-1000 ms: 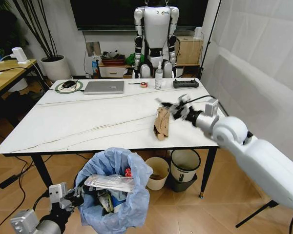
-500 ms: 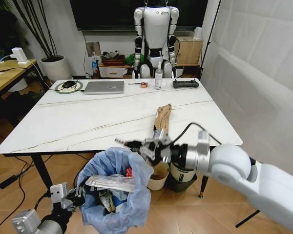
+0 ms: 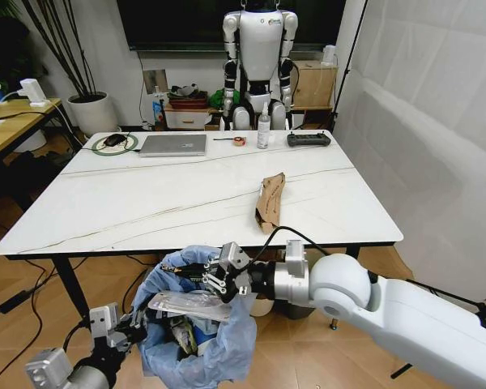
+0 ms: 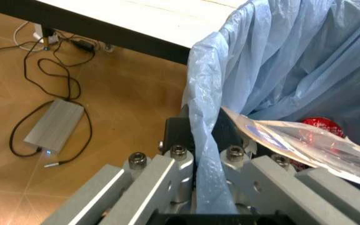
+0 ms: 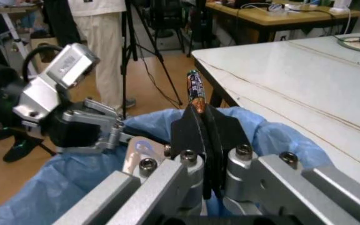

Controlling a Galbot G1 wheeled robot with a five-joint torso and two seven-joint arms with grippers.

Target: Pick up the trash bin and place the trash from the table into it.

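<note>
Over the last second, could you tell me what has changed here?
The right gripper, shut on a small battery, swung from above the white marble table down over the blue-bagged trash bin. The left gripper stays clamped on its rim; the torn brown cardboard has not moved.

Robotics lab, humanoid robot [image 3: 259, 61], tripods

Right gripper [image 3: 172, 268] swung from table [image 3: 146, 203] down over trash bin [image 3: 196, 324], clamping battery [image 5: 194, 90].
</note>
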